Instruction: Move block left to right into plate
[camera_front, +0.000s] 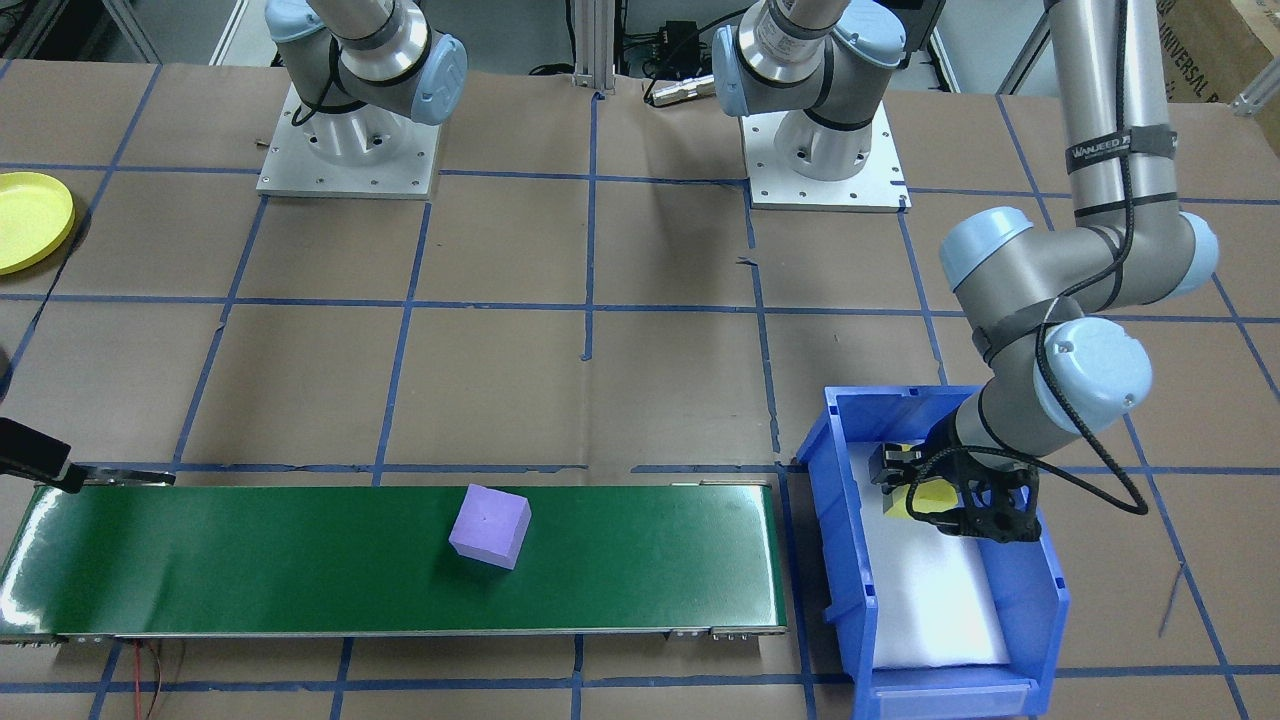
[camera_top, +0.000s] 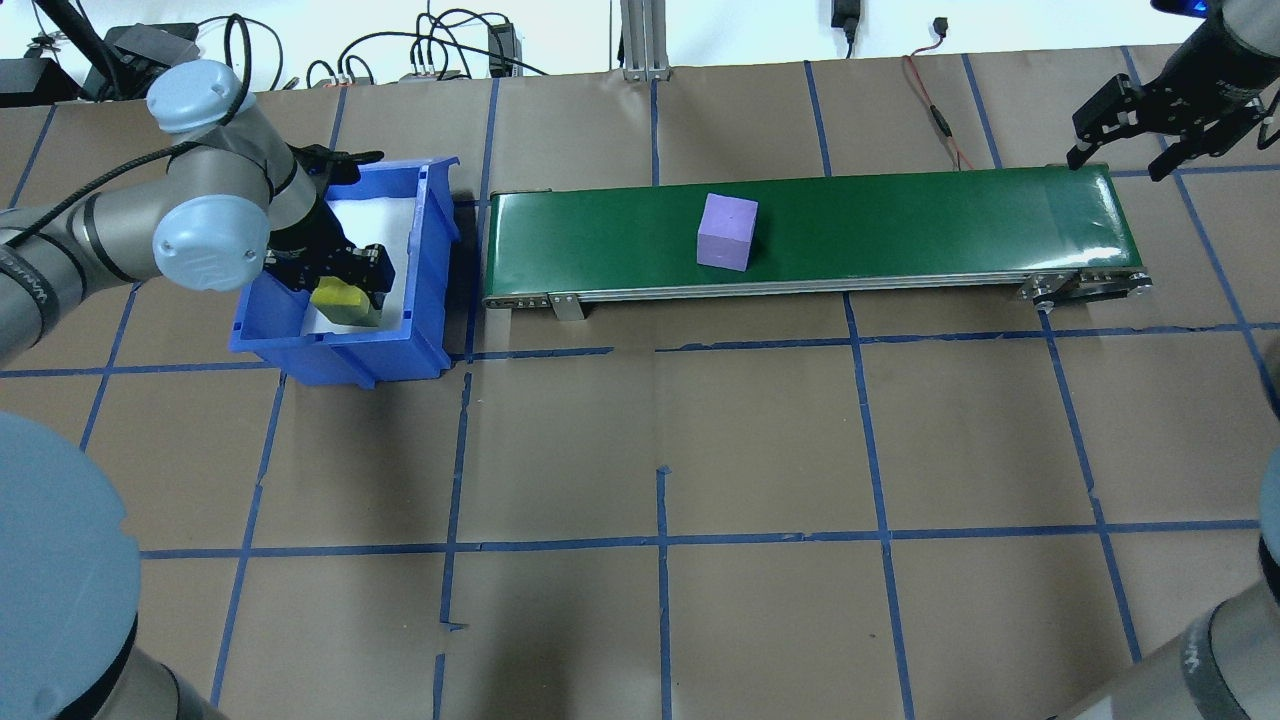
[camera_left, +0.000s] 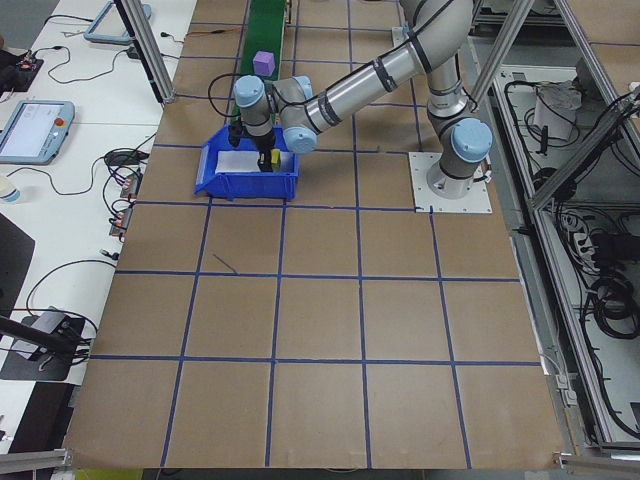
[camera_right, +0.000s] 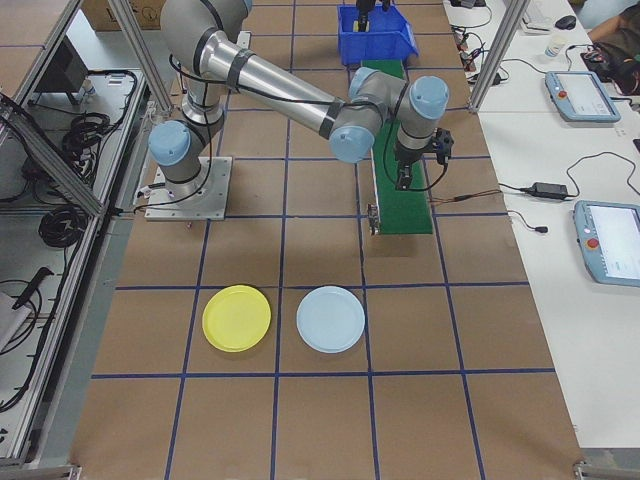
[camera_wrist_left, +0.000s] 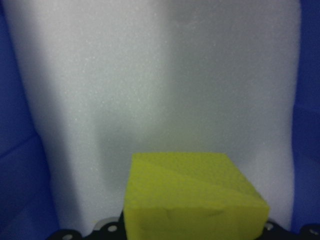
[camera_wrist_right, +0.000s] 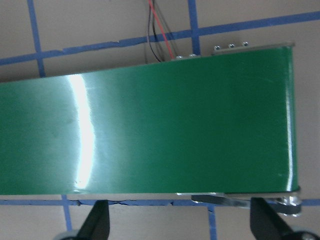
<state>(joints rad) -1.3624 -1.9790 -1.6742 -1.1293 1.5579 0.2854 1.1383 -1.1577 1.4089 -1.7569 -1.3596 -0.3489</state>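
A purple foam cube (camera_front: 490, 526) on a glossy green conveyor belt (camera_front: 250, 560); a yellow foam block (camera_top: 343, 302) in a blue plastic bin (camera_top: 425, 240); a bright-yellow round plate (camera_right: 236, 318).

One block (camera_top: 727, 231) lay on the belt (camera_top: 900, 225); the bin (camera_top: 430, 245), holding another block (camera_top: 345, 300), stood at the belt's left end.

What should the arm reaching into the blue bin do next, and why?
Probably lift straight up. The left pincer looks shut on the yellow block inside the blue bin, whose walls it must clear before reaching the green belt.
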